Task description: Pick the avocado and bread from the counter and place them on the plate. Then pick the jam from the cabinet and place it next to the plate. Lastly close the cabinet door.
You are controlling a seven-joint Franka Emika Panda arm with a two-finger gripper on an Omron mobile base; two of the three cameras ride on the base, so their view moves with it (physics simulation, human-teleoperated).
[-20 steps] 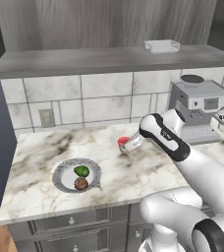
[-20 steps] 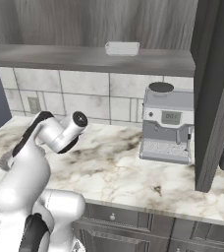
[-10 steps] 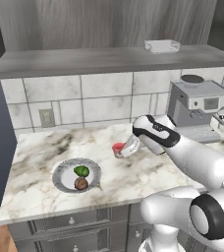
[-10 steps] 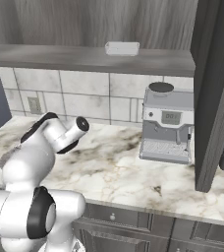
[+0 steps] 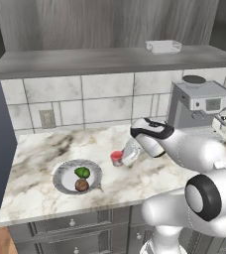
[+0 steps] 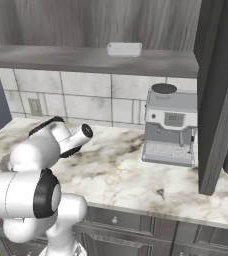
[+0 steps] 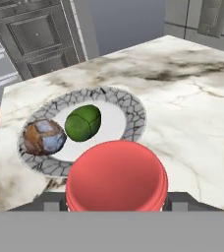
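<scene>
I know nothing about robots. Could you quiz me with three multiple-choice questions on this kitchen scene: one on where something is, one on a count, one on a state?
1. Where is the avocado?
A. on the plate
B. on the shelf
C. on the coffee machine

2. How many foods lie on the plate?
A. none
B. two
C. four

3. What is the gripper doing?
A. hanging open
B. gripping the bread
C. gripping the jam

Answers: 1 A, it lies in the dish beside the bread. 2 B, just the green and brown lumps. 3 C, the jam sits between the fingertips in the hand view.
</scene>
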